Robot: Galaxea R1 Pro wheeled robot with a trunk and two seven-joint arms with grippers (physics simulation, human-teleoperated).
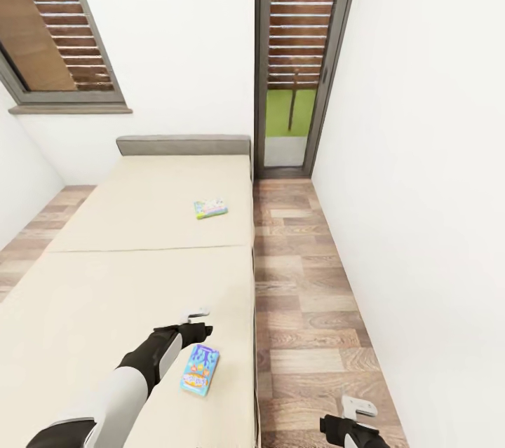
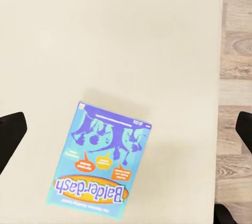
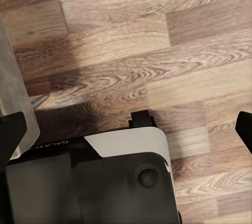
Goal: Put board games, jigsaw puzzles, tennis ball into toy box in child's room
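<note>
Nearest the robot, the right gripper (image 1: 358, 414) hangs low over the plank floor (image 1: 315, 308) beside the bed (image 1: 105, 294); its wrist view shows wood grain and the robot's own dark base (image 3: 105, 187), with the finger tips (image 3: 10, 134) dark at either side, spread wide and holding nothing. Just beyond, the left gripper (image 1: 191, 322) hovers above the mattress near its right edge, jaws likewise parted and empty, with the blue game (image 1: 200, 369) lying flat just beside it, close to that edge. The wrist view shows the box (image 2: 100, 163) as a thin, glossy printed rectangle reading "Balderdash", lying on plain, matte beige fabric. Farther up the bed, near the same right edge and short of the grey headboard (image 1: 184, 145), a second game (image 1: 210, 208) lies flat, paler and greenish. The step in hand looks like picking up the nearer game; the next move likely calls for lowering the left gripper and catching a thin edge, since the box lies flush on soft bedding.
</note>
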